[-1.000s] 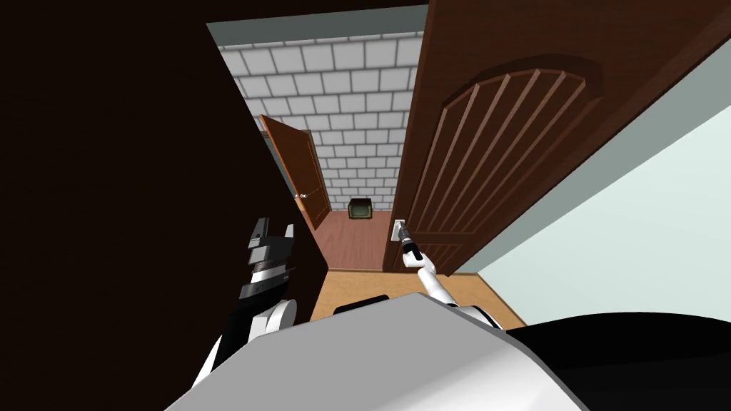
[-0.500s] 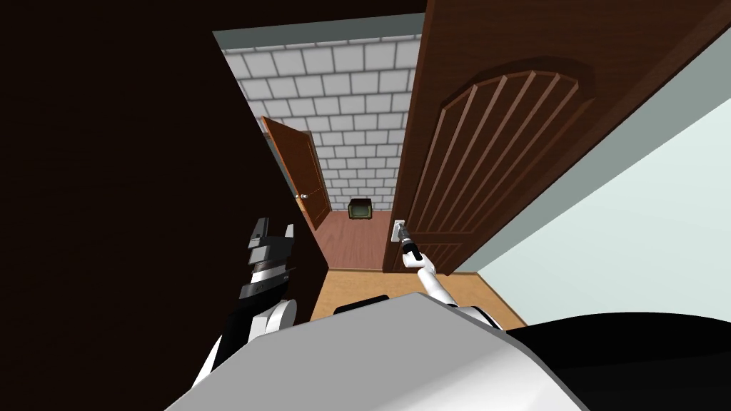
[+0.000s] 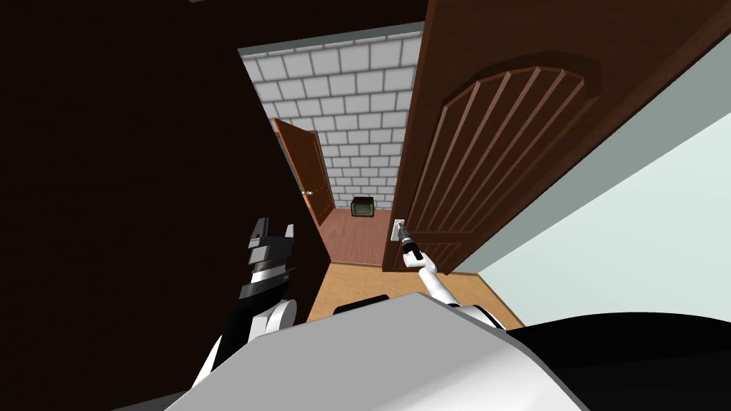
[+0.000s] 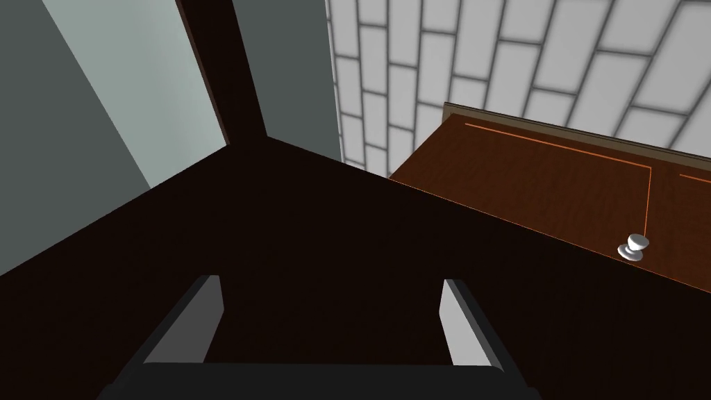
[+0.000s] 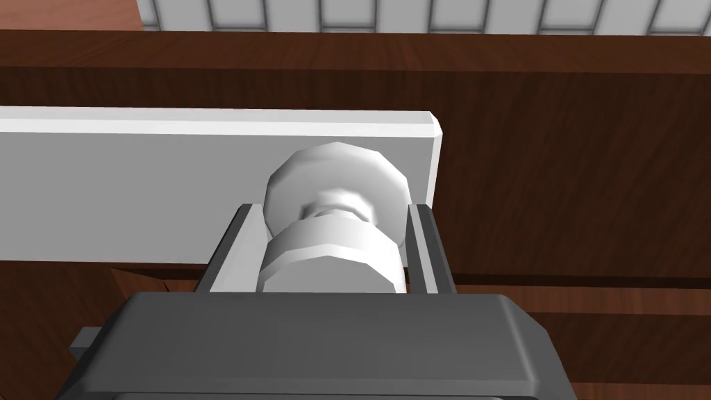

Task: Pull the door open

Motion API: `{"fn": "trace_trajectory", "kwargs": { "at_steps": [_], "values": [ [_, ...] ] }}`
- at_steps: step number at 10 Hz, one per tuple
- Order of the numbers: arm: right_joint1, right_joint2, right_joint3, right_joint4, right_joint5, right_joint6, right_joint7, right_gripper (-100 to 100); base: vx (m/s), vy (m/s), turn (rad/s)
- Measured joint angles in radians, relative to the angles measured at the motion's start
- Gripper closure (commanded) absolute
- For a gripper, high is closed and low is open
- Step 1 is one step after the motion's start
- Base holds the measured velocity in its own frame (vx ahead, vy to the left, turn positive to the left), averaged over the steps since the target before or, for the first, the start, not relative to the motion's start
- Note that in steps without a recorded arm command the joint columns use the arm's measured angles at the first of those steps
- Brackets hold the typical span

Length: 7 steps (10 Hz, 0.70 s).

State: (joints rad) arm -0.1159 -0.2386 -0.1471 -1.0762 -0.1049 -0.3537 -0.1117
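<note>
Pulling on the knob while the doorway view slides sideways

Head view: the brown panelled door (image 3: 500,143) stands well ajar on my right, and the right end effector (image 3: 404,234) sits low at its free edge. Both hold the same place in the picture as a second ago. Meanwhile the white brick wall (image 3: 357,93), the farther door (image 3: 307,171) and the edge of the dark brown surface (image 3: 107,178) on my left have all slid rightward. I judge that to be my own turn, carried along with the swinging door, so the pull seems to be working and well along.

Left wrist view: the left end effector (image 4: 332,281) is released, its fingers spread and empty, facing that dark surface. Beyond it shows the farther door's small pale knob (image 4: 633,246).

Right wrist view: the right fingers (image 5: 425,243) are clenched on the white door knob (image 5: 333,184), pressing both its sides, just in front of the white plate (image 5: 139,180) fixed to the door
</note>
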Motion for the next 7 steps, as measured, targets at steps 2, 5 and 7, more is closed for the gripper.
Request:
{"fn": "trace_trajectory", "kwargs": {
  "at_steps": [2,5,7],
  "values": [
    [0.007,-0.017,0.023,0.003,-0.002,-0.002,-0.021,100,-0.232,-0.086,0.181],
    [0.015,-0.042,0.058,-0.002,-0.005,-0.005,-0.053,100,-0.222,-0.085,0.130],
    [0.018,-0.057,0.077,-0.004,-0.006,-0.009,-0.071,100,-0.147,-0.045,0.071]
  ]
}}
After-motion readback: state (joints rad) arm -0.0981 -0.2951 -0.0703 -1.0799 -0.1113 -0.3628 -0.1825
